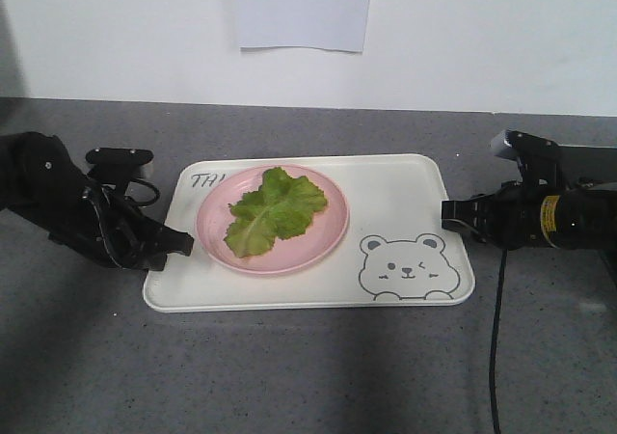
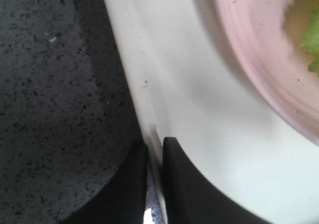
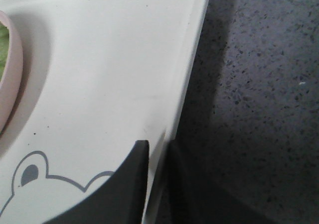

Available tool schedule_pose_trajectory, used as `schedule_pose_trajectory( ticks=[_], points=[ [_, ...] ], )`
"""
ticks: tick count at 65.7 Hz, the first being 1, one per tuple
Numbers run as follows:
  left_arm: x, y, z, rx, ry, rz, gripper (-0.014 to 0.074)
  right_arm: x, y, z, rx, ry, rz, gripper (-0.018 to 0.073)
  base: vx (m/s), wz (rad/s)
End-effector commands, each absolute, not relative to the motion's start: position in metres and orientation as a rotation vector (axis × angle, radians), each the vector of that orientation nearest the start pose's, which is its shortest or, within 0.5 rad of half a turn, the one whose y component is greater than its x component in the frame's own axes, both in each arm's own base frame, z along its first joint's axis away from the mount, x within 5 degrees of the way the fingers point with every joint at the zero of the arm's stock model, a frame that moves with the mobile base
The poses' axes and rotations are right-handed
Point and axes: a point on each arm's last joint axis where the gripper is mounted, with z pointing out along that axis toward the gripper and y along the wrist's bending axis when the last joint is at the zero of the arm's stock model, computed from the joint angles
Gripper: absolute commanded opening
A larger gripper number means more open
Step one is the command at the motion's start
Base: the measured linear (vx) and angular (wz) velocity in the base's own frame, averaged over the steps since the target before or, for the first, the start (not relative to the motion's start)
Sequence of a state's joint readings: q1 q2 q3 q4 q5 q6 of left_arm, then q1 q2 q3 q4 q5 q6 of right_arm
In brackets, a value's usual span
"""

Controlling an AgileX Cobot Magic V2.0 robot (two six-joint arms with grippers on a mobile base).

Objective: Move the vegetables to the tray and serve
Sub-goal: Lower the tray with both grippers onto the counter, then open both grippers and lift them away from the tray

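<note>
Both my claws pinch the tray (image 1: 405,188) rim, left claw (image 2: 154,184) at 9 o'clock, right claw (image 3: 158,184) at 3; lettuce (image 1: 275,210) lies on the plate (image 1: 333,236) mid-tray, and an uneven lift could slide it.

The right gripper (image 3: 158,157) pinched the tray (image 3: 109,74) rim between its dark fingers (image 3: 132,179), one above the tray, one outside. Speckled grey counter (image 3: 259,84) lay beside the tray; a pink plate (image 3: 11,79) sat on it.
</note>
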State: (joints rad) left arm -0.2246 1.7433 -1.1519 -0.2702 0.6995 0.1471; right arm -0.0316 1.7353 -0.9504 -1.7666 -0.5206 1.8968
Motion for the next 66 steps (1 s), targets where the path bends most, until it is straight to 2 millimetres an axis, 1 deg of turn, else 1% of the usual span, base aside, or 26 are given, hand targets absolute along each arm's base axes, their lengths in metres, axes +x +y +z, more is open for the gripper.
schedule_pose_trajectory(
  ticks=[1,21,31,42,66],
  points=[
    [0.3392,-0.1017,0.2292,0.337,2.663,-0.326,-0.0006,0.3444,0.0472,0.2174,-0.182,2.263,0.733,0.0152,0.0,0.0],
    [0.339,-0.1017,0.2291,0.338,2.666,-0.326,0.0011,0.3449,0.0465,0.2173,-0.176,2.263,0.722,0.0296,0.0,0.0],
    [0.3386,-0.1016,0.2302,0.337,2.663,-0.327,0.0041,0.3457,0.0452,0.2169,-0.167,2.264,0.703,0.0328,0.0,0.0],
    [0.3386,-0.1016,0.2302,0.336,2.664,-0.328,0.0105,0.347,0.043,0.2164,-0.15,2.264,0.671,0.033,0.0,0.0],
    [0.3389,-0.1016,0.2304,0.335,2.66,-0.326,0.0312,0.3495,0.0384,0.216,-0.116,2.261,0.605,0.0335,0.0,0.0]
  ],
)
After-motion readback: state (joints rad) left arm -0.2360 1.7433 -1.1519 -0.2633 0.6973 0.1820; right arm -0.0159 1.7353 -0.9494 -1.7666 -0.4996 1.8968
